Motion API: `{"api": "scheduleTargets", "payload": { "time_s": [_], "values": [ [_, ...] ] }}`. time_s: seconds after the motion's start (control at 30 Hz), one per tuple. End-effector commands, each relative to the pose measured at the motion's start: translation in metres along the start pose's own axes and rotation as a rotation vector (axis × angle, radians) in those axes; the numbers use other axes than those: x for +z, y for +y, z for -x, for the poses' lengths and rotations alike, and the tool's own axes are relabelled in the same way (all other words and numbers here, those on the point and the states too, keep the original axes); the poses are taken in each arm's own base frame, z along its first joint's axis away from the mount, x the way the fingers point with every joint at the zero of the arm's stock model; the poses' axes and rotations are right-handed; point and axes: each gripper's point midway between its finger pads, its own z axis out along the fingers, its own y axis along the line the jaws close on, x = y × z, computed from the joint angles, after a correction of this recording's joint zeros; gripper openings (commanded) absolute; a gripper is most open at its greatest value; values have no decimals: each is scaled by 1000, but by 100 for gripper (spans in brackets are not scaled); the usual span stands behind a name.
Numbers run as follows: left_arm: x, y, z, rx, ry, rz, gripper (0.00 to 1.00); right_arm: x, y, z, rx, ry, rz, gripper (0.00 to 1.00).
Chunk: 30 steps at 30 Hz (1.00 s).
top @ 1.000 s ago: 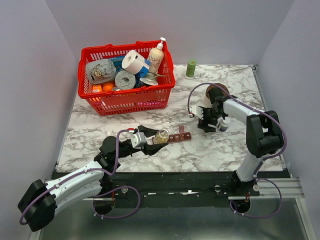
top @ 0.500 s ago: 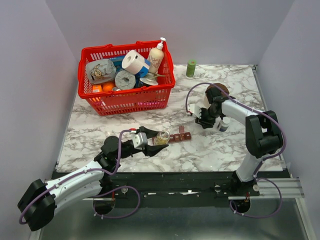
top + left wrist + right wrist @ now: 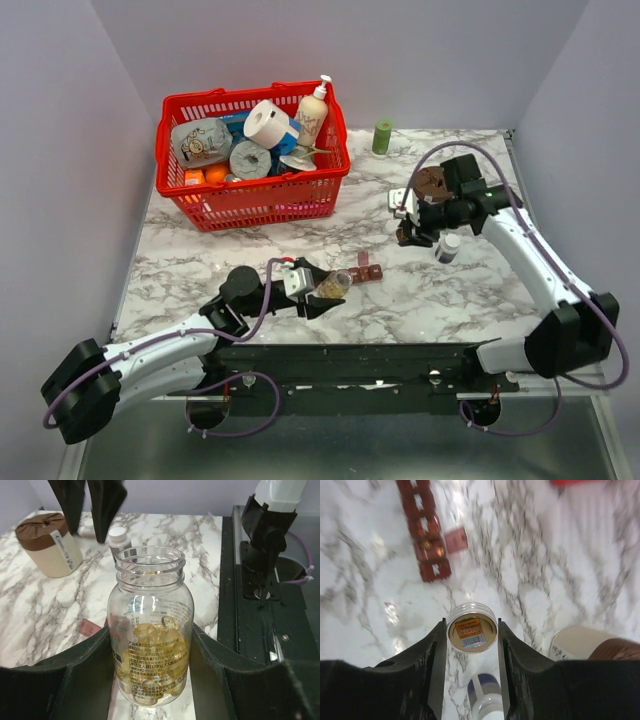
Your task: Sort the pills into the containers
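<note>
Gripping: left fingers (image 3: 85, 662) clamp open bottle (image 3: 150, 587) of glossy amber pills (image 3: 152, 647) | right fingers (image 3: 432, 665) clamp lid (image 3: 471, 628)

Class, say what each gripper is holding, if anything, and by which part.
The left gripper clamps the open pill bottle by the sides of its body; the right gripper pinches the round cap across its rim.

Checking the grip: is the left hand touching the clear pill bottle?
Touching: left wrist view shows the left hand pressing both sides of the bottle.
</note>
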Motion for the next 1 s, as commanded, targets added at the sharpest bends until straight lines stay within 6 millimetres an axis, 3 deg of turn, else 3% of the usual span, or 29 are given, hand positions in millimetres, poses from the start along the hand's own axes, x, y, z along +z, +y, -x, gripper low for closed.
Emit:
{"api": "scheduleTargets", "payload": {
  "time_s": [0.0,0.13,0.3,0.7,0.97],
  "values": [
    [13,-13,11,23,-15,-98,0,-39,66,89,-46,-312,190,27],
    [26,-21,11,6,1,-163,0,-53,95,134,-139,-407,240,27],
    [39,-28,7,-35,70,-221,0,-48,126,161,-231,-410,330,27],
    [35,-30,3,-70,129,-226,0,-44,144,167,-291,-376,379,27],
    [34,-30,8,-70,123,-227,0,-30,141,155,-309,-287,363,27]
  ]
}}
